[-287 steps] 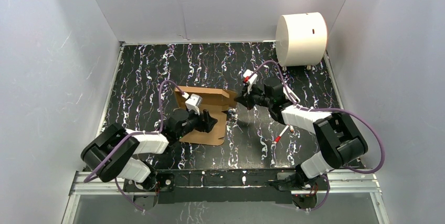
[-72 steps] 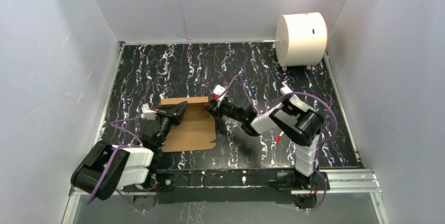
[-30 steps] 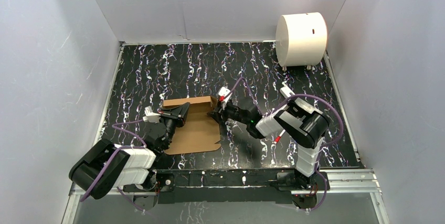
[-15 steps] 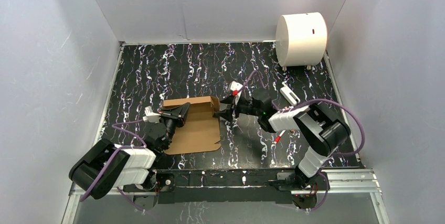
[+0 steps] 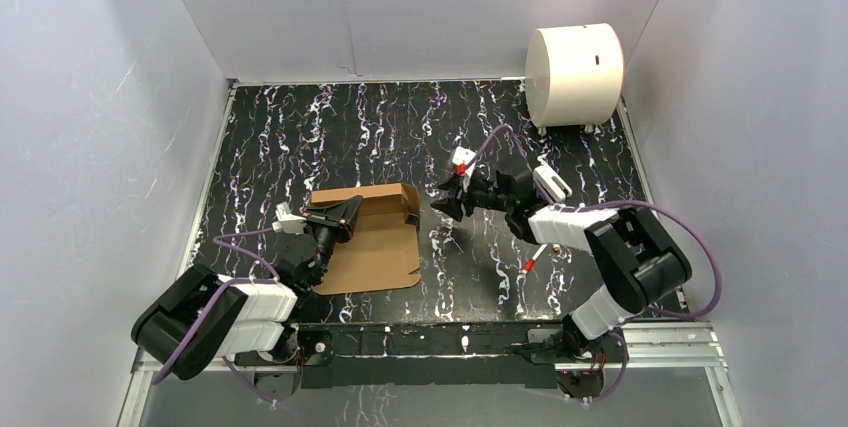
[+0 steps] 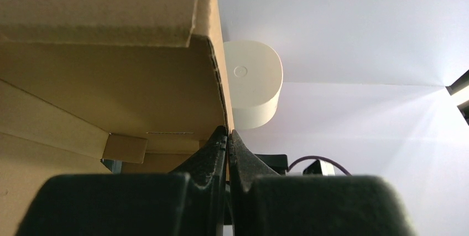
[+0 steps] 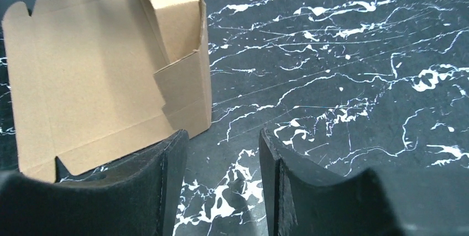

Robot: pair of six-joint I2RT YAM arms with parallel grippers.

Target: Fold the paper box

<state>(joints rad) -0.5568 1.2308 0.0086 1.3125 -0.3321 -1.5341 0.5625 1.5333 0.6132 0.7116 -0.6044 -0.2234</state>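
The paper box (image 5: 380,242) is a brown cardboard piece lying on the table, with its far wall and right end panel (image 5: 404,199) standing up. Midway along its far wall my left gripper (image 5: 348,209) is shut on an upright edge of the box. The left wrist view shows that edge (image 6: 220,81) pinched between the closed jaws (image 6: 227,134). Right of the box and apart from it, my right gripper (image 5: 438,204) stands open with nothing in it. In the right wrist view its gap (image 7: 222,135) hangs over bare table, the box (image 7: 94,75) to the upper left.
A large white cylinder (image 5: 574,62) stands at the far right corner, also seen past the box (image 6: 251,89) in the left wrist view. White walls enclose the black marbled table (image 5: 300,127) on three sides.
My right gripper has pulled back to the right, away from the box's right end, whose panel now stands up by itself. The left gripper keeps its hold in place.
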